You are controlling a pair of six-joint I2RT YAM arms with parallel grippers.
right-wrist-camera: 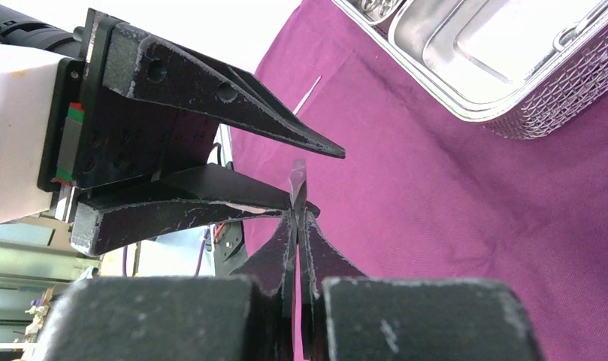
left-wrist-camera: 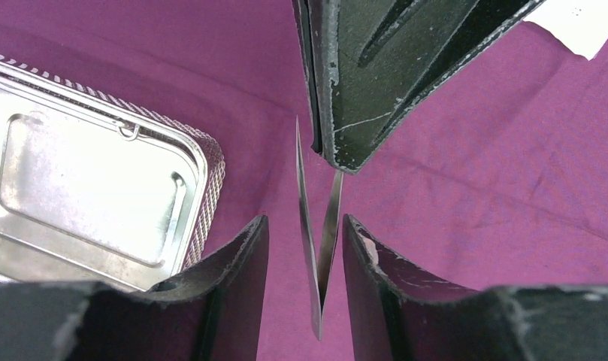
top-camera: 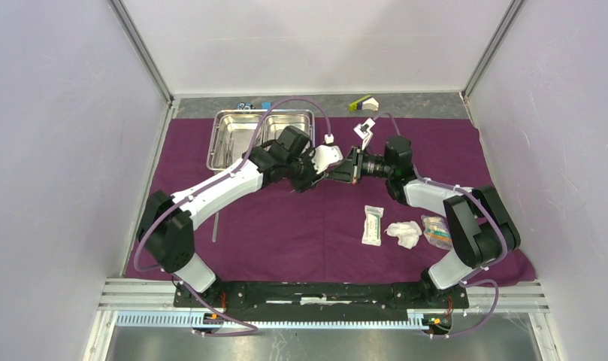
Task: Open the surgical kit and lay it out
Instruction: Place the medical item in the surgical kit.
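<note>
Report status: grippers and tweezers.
Right gripper shut on tweezers. Left gripper open, jaws straddling the tweezers, not clamped. Both above purple cloth; steel tray off to one side, out of the way.

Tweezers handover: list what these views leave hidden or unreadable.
Top view: tweezers mostly hidden beneath left gripper and right gripper.
Left wrist: one tweezers tip behind right gripper.
Right wrist: tray cut off by frame edge.
Top view: clear packet contents too small.

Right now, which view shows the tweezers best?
Left wrist: the tweezers show as two slim blades in a V between that arm's jaws. Right wrist shows only a short end above its shut jaws; the top view hides them where the jaws meet.
</note>
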